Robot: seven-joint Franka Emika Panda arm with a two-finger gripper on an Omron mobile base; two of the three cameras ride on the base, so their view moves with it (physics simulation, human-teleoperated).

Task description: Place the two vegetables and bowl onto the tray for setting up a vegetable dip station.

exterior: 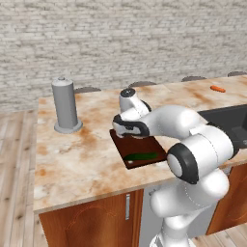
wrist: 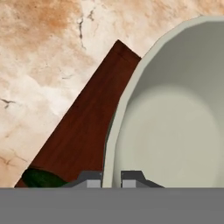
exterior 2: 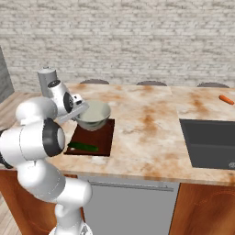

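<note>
Marble counter (exterior 2: 151, 124) — pale smooth deep bowl (exterior 2: 93, 114), round rim.

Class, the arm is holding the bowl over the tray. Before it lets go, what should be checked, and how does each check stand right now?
1. Gripper pinches the bowl rim, one finger each side: ok.
2. Bowl over the tray: ok.
3. Bowl resting on the tray, not hanging above it: cannot tell.
4. Green vegetable lies at the tray's near end, apart from the bowl: ok.
5. Carrot on the tray: not ok, it lies on the far counter past the sink.
6. Bowl upright: ok.
</note>
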